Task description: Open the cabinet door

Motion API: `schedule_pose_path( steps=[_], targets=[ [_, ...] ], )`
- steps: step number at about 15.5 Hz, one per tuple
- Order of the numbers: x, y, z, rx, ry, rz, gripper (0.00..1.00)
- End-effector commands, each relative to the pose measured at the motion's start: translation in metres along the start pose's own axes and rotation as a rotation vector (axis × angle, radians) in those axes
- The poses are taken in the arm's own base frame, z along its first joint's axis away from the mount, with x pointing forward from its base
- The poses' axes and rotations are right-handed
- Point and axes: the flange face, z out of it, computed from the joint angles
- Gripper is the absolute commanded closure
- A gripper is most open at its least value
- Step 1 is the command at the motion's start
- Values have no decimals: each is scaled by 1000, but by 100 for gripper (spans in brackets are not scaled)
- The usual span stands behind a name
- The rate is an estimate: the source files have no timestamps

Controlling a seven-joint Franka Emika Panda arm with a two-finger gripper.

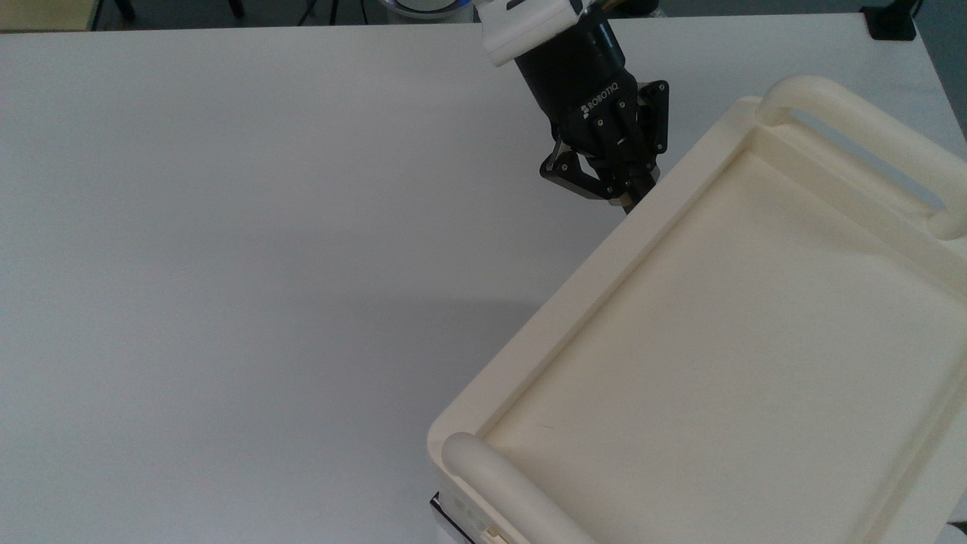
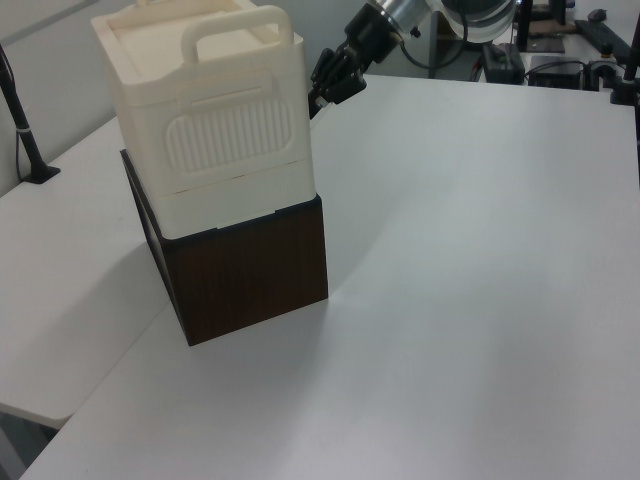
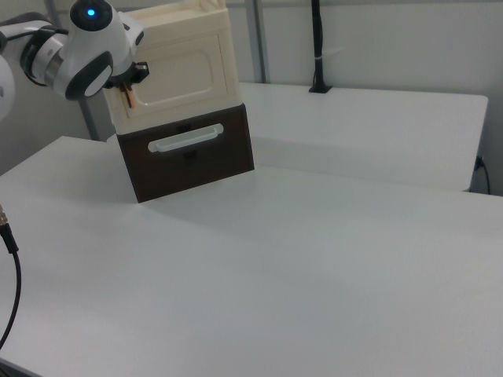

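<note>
— Where is the cabinet door (image 3: 182,72) sitting?
— Upper left of the right view, lying flush against the cabinet.
— And the gripper (image 1: 624,198)?
— Its fingers are pinching together on the copper handle (image 3: 128,96).

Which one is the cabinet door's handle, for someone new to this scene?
A cream cabinet stands on a dark brown drawer box. On the cabinet door, at the right view's left edge at the gripper, sits a small copper-orange handle; the drawer's handle is long and white.
</note>
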Motion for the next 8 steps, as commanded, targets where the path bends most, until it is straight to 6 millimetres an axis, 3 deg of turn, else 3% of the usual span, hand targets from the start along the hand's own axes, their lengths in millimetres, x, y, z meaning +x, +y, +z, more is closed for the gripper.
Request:
schedule_pose_path(
  steps=[1, 8],
  targets=[
    [-6, 3, -9, -9, 1, 34, 100],
    [-16, 14, -19, 1, -34, 52, 100]
  ],
)
